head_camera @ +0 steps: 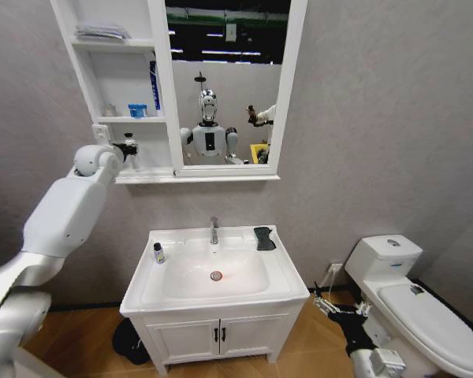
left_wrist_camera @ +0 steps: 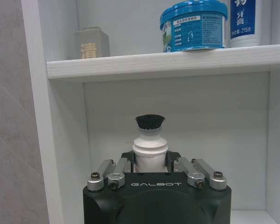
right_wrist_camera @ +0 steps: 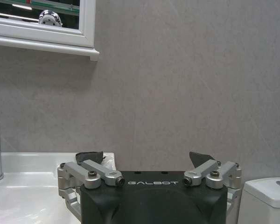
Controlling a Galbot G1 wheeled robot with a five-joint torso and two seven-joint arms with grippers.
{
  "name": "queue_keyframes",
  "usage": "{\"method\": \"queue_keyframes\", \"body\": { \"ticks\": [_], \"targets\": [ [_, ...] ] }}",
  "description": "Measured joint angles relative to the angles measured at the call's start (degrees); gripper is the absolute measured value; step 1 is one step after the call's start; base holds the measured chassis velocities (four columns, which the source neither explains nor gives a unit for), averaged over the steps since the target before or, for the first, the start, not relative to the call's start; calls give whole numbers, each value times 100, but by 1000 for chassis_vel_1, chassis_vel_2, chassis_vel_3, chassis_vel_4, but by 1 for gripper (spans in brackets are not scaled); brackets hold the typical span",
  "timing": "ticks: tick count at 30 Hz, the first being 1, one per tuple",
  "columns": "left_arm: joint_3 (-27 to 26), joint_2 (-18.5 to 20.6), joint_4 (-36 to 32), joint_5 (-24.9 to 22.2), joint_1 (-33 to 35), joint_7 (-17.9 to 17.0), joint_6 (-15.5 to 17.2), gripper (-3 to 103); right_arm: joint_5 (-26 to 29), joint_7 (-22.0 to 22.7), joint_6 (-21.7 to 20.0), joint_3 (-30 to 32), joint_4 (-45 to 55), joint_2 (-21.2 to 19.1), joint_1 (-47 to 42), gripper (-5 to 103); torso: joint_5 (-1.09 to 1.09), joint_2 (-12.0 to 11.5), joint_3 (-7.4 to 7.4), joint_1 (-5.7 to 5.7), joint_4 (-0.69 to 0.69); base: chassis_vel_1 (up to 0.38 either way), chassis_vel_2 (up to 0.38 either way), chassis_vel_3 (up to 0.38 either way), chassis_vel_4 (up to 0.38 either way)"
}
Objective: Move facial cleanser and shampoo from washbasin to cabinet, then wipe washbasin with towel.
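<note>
My left gripper (head_camera: 128,147) is raised into the lowest shelf of the white cabinet (head_camera: 114,120), shut on a small white bottle with a black brush on top. Its label is hidden, so I cannot tell whether it is the facial cleanser or the shampoo. It is held upright in front of the shelf's back wall (left_wrist_camera: 200,140). A second small bottle with a black cap (head_camera: 158,253) stands on the washbasin's (head_camera: 213,299) left rim. On the basin's back right corner lies the black towel (head_camera: 264,238). My right gripper (head_camera: 337,303) hangs open low to the right of the basin, its fingers (right_wrist_camera: 200,158) spread wide.
A blue tub (left_wrist_camera: 193,25), a grey box (left_wrist_camera: 92,43) and a tall blue-and-white tube (head_camera: 154,85) stand on the middle shelf. A pale cloth (head_camera: 102,31) lies on the top shelf. The chrome tap (head_camera: 214,230) rises behind the bowl. A white toilet (head_camera: 418,299) stands close to the right arm.
</note>
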Motion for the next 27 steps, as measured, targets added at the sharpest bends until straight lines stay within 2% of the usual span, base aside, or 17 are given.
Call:
{"method": "queue_keyframes", "body": {
  "ticks": [3,5,7,8,10,11,14,17,18,21,22,24,25,26,27],
  "targets": [
    [-11,-84,143,102,-53,-19,-36,31,-40,8,29,22,-54,-13,7,100,0,0,0,0,0,0,0,0,0],
    [-17,-101,175,134,-74,-21,-16,34,-47,10,32,28,-78,-30,7,100,0,0,0,0,0,0,0,0,0],
    [-34,-101,168,155,-69,-27,-3,44,-51,11,26,44,-106,-53,25,100,0,0,-1,-1,1,0,0,0,0],
    [-34,-101,168,155,-69,-27,-3,44,-51,11,26,44,-106,-53,25,100,0,0,-1,-1,1,0,0,0,0],
    [-43,-84,106,150,-22,-35,8,56,-51,17,6,43,-118,-72,64,100,0,1,-1,-1,1,0,0,0,0],
    [-43,-84,106,150,-22,-35,8,56,-51,17,6,43,-118,-72,64,100,0,1,-1,-1,1,0,0,0,0],
    [-79,-43,-61,102,54,-114,8,66,-51,29,-7,28,-122,-82,81,100,0,1,-1,-1,1,0,0,0,0],
    [-311,184,-780,-102,403,-366,92,83,-49,42,-2,29,-122,-78,67,100,1,1,-1,0,-1,0,0,0,0],
    [-311,184,-780,-102,403,-366,92,83,-49,42,-2,29,-122,-78,67,100,1,1,-1,0,-1,0,0,0,0],
    [-860,871,-2495,-698,1479,-800,289,97,-46,47,23,14,-146,-46,69,100,1,1,-2,-1,1,0,0,0,0],
    [-860,871,-2495,-698,1479,-800,289,97,-46,47,23,14,-146,-46,69,100,1,1,-2,-1,1,0,0,0,0],
    [-1430,1283,-3621,-1031,2492,-1138,382,100,-49,47,32,-25,-169,-23,81,100,-7,2,-1,-2,3,0,0,0,0],
    [-1430,1283,-3621,-1031,2492,-1138,382,100,-49,47,32,-25,-169,-23,81,100,-7,2,-1,-2,3,0,0,0,0],
    [-1780,1450,-4303,-1037,3254,-1247,360,100,-55,46,40,-60,-183,-15,87,100,3,2,-2,-2,5,0,0,0,0],
    [-1780,1450,-4303,-1037,3254,-1247,360,100,-55,46,40,-60,-183,-15,87,100,3,2,-2,-2,5,0,0,0,0]
  ]
}}
